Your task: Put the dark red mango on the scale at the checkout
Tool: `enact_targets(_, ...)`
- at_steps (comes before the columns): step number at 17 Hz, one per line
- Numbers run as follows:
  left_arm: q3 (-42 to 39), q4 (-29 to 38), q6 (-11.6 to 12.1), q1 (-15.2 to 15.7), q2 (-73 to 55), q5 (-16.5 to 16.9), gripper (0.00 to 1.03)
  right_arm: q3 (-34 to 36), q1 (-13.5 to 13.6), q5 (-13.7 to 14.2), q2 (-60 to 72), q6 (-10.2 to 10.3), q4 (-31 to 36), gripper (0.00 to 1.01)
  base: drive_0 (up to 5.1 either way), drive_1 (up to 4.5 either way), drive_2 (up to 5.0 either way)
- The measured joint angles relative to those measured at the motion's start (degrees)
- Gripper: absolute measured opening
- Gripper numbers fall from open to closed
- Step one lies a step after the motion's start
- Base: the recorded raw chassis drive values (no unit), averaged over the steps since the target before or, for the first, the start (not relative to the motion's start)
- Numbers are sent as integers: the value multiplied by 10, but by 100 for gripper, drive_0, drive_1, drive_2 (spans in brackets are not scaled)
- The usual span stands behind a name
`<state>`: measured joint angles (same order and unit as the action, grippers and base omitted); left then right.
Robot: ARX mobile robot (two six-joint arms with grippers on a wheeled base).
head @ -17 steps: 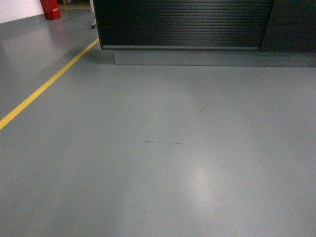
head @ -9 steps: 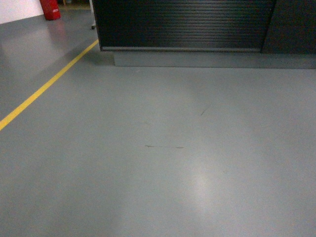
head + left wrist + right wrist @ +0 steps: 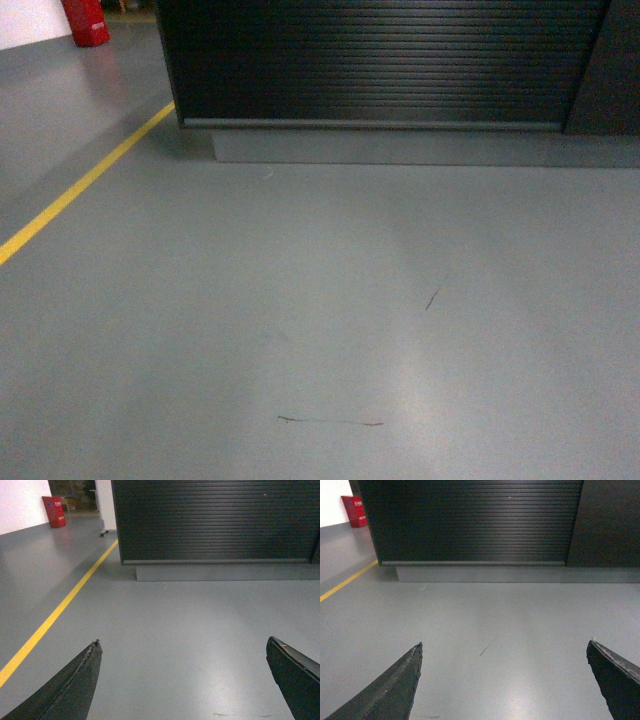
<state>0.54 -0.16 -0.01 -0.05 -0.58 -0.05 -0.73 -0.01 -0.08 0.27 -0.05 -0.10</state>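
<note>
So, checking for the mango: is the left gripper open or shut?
Open: the left gripper's fingers stand wide apart, with only floor between.

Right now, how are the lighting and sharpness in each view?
Head view: dim and soft, with a pale glare patch on the floor. Left wrist view: brighter and sharper, yellow line crisp. Right wrist view: the checkout front is dark, but its ribs stay readable.

Smooth, faintly glossy grey floor (image 3: 300, 300); matt black horizontally ribbed checkout (image 3: 380, 60) front.
</note>
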Motion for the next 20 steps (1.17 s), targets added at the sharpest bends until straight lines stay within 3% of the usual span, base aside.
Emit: enact_targets(20, 0, 0, 0, 0, 0, 0, 98, 0, 0, 1, 0, 0, -3, 98, 2, 432, -428)
